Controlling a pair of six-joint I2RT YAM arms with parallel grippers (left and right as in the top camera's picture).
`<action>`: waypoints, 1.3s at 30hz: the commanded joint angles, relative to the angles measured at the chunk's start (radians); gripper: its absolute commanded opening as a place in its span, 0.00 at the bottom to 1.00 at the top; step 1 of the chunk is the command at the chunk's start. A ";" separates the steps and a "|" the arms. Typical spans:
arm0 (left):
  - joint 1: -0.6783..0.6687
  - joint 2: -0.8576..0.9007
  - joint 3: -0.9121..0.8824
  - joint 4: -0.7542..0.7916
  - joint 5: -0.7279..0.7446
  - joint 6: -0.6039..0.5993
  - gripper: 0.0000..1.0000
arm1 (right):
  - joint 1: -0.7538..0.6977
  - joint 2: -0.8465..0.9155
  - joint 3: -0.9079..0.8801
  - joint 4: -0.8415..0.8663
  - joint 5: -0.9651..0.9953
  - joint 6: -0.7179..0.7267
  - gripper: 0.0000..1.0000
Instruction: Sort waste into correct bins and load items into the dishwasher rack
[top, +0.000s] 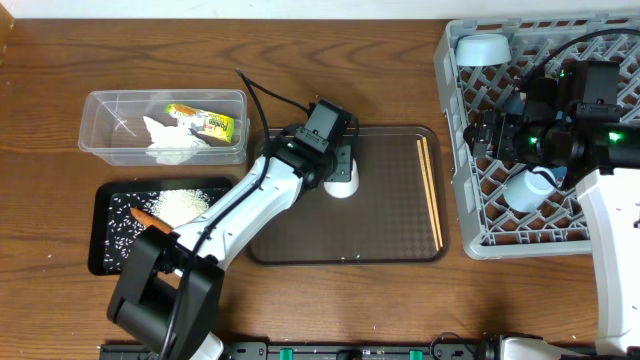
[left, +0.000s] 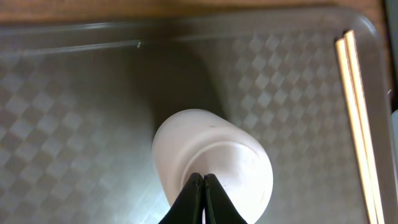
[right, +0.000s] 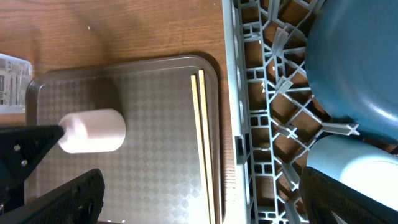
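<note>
Both fingers (left: 194, 194) of the left gripper (left: 203, 182) are closed almost together, and they are above the cup (left: 211, 149), which they do not hold yet. The cup is seen against the tray (left: 74, 124), left of the chopsticks (left: 359, 124); I cannot tell if it touches the tray. A pinch on its thin wall would be small, so I think the lift should be slow and straight up, without swinging, or the cup may turn or slip. The carry then goes right, above the chopsticks, to the rack (top: 452, 150). The right gripper (right: 202, 186) hangs there with its fingers spread wide and nothing between them, so the left arm should choose a free place away from it, and let go only when the cup rests.
</note>
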 joint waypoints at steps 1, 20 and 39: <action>0.007 0.037 -0.065 -0.090 -0.020 0.016 0.06 | 0.016 -0.005 0.001 0.000 0.002 0.004 0.99; 0.007 -0.077 -0.064 -0.189 0.026 0.017 0.73 | 0.016 -0.005 0.001 0.000 0.002 0.004 0.99; 0.007 -0.321 0.029 -0.229 -0.092 0.016 0.93 | 0.016 -0.005 0.001 0.000 0.002 0.004 0.99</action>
